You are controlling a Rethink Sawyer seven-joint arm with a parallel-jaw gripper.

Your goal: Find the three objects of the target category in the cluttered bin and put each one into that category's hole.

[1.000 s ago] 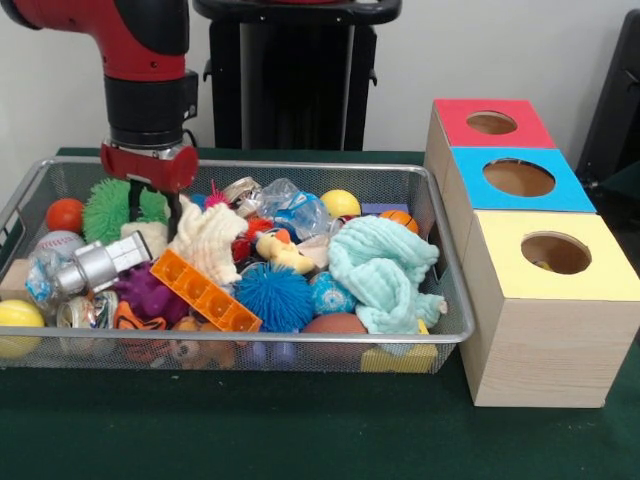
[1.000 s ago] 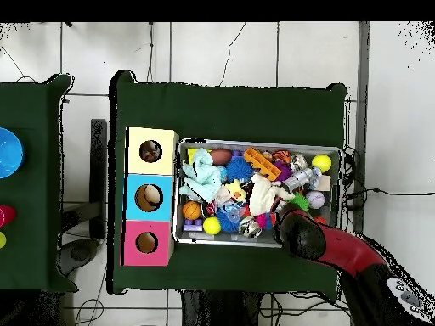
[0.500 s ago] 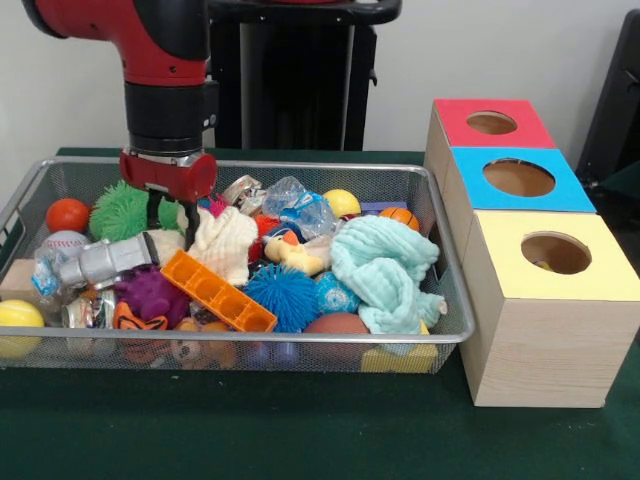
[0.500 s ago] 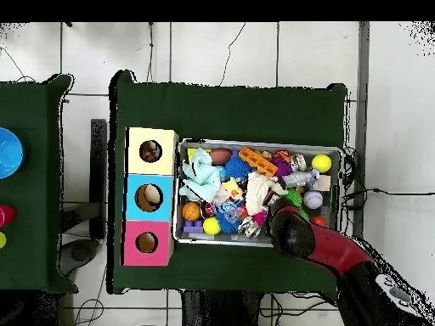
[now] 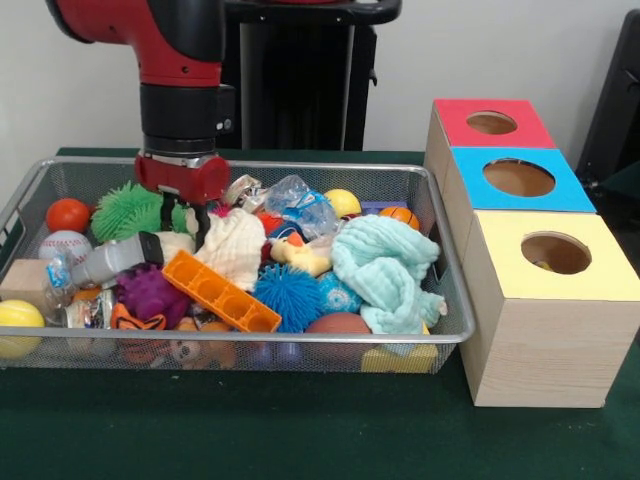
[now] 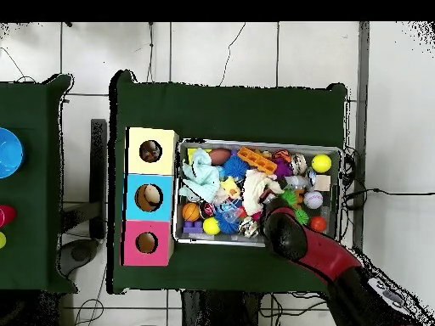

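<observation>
Nearest the camera, an orange block (image 5: 220, 293) is lying across the front of the wire bin (image 5: 440, 335), a blue spiky ball (image 5: 284, 296) just right of it. Behind them my gripper (image 5: 186, 216) is reaching down onto a cream cloth (image 5: 236, 247); my jaws are standing wide open. Right of the bin, the yellow box (image 5: 550, 300) is sitting nearest, then blue (image 5: 520, 180), then red (image 5: 490, 123) farthest.
</observation>
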